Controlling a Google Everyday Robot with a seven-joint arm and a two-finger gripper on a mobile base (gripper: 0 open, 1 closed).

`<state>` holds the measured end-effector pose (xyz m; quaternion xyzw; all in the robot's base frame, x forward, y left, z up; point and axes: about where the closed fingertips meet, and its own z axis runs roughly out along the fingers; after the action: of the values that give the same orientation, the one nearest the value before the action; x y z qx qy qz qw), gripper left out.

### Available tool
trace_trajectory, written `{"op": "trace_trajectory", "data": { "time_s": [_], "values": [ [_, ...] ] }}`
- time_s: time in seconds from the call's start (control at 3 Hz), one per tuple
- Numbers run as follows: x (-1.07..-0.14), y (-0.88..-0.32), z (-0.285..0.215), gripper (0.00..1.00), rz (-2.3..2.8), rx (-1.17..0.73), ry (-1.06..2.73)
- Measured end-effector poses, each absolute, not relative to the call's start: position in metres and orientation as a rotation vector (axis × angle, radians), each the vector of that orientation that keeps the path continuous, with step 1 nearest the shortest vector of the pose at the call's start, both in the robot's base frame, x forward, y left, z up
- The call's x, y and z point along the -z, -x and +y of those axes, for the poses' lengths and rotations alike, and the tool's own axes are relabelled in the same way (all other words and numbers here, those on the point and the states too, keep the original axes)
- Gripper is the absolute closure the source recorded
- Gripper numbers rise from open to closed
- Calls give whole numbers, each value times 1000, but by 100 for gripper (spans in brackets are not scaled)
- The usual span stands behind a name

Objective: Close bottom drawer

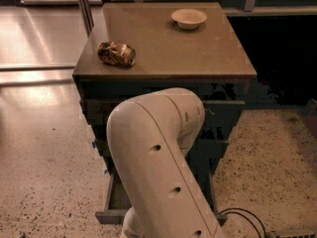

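The bottom drawer is the lowest of three dark brown drawers in a small cabinet. It stands pulled out toward me, and a strip of its grey-green floor shows at the left. My large white arm link crosses in front of the drawer fronts and hides most of them. My gripper is hidden somewhere below and behind this link and does not show in the camera view.
On the cabinet's top lie a crushed brown drink can at the front left and a pale bowl at the back right. A metal pole stands behind the left corner. A black cable lies on the speckled floor at the lower right.
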<state>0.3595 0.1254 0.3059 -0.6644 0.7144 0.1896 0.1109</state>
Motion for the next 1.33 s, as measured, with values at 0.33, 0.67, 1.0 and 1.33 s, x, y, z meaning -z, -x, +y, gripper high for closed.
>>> {"op": "trace_trajectory", "data": {
  "time_s": [0.33, 0.67, 1.0, 1.33],
  "values": [
    [-285, -384, 128, 100, 2142, -476, 1821],
    [-285, -384, 128, 100, 2142, -476, 1821],
    [-261, -383, 135, 100, 2129, -540, 1758],
    [-218, -377, 156, 100, 2120, -698, 1632]
  ]
}}
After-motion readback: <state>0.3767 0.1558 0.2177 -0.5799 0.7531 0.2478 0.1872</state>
